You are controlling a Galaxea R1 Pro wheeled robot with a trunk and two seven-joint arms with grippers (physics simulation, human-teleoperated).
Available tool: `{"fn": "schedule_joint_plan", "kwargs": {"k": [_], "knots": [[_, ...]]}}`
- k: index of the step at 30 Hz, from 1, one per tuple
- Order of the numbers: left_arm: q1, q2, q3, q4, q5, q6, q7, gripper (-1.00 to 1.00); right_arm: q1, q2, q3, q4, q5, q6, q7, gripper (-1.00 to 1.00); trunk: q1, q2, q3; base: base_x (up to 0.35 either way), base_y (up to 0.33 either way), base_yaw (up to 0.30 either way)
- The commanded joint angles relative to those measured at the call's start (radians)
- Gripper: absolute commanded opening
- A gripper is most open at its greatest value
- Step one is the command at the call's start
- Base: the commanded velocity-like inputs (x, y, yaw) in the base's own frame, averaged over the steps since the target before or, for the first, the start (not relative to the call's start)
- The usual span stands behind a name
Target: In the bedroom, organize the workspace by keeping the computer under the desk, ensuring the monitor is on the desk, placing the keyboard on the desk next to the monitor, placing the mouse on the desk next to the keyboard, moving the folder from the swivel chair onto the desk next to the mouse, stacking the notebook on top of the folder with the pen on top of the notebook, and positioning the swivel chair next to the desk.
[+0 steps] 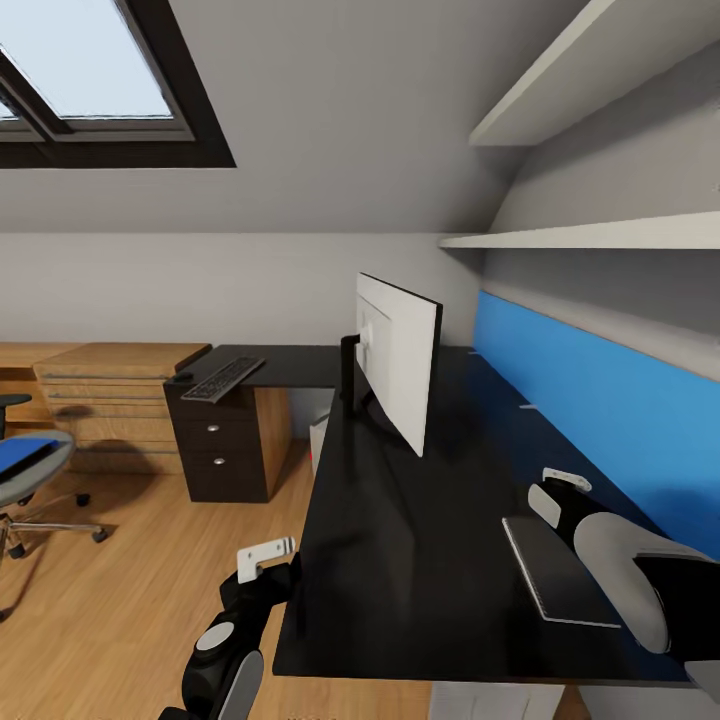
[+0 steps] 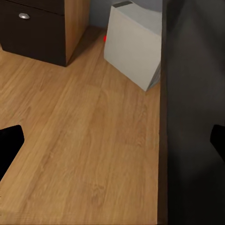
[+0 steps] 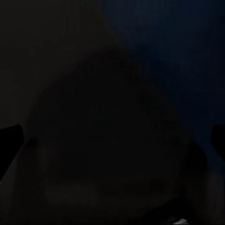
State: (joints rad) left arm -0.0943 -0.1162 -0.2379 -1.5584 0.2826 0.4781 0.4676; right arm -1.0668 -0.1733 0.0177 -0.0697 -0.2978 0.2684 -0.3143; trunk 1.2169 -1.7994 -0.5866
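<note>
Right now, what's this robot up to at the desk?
It is tidying an attic workspace. Its right claw hovers over the black desk beside a notebook; the left claw hangs over the floor off the desk's edge. The monitor and keyboard are on the desk, the computer stands beneath, and the blue folder lies on the swivel chair.

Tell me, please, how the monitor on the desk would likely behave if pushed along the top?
The monitor looks top-heavy: a wide panel on a thin black stand, so a high push may tip it. The glossy desk suggests its base would probably slide if pushed low.
</note>
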Motion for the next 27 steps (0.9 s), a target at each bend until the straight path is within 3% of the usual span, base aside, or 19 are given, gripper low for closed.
{"fn": "schedule_joint_plan", "kwargs": {"k": [1,13,20,27], "knots": [[-0.001,0.000,-0.001,-0.001,0.010,0.002,0.009,1.00,0.000,0.000,0.002,-0.002,-0.005,0.007,-0.004,1.00,0.000,-0.001,-0.001,-0.121,0.000,0.000],[-0.001,0.001,-0.001,-0.001,0.010,0.002,0.009,1.00,0.000,0.005,0.003,-0.001,-0.004,0.007,-0.003,1.00,0.000,-0.001,-0.001,-0.181,0.000,0.000],[0.000,0.001,-0.001,-0.002,0.010,0.002,0.009,1.00,-0.001,0.009,0.002,-0.001,0.034,0.008,-0.004,1.00,0.000,-0.001,-0.001,-0.244,0.000,0.000],[0.000,0.001,-0.001,-0.002,0.010,0.002,0.009,1.00,0.000,0.009,0.002,-0.001,0.041,0.008,-0.005,1.00,0.000,-0.001,-0.001,-0.233,0.000,0.000]]}}
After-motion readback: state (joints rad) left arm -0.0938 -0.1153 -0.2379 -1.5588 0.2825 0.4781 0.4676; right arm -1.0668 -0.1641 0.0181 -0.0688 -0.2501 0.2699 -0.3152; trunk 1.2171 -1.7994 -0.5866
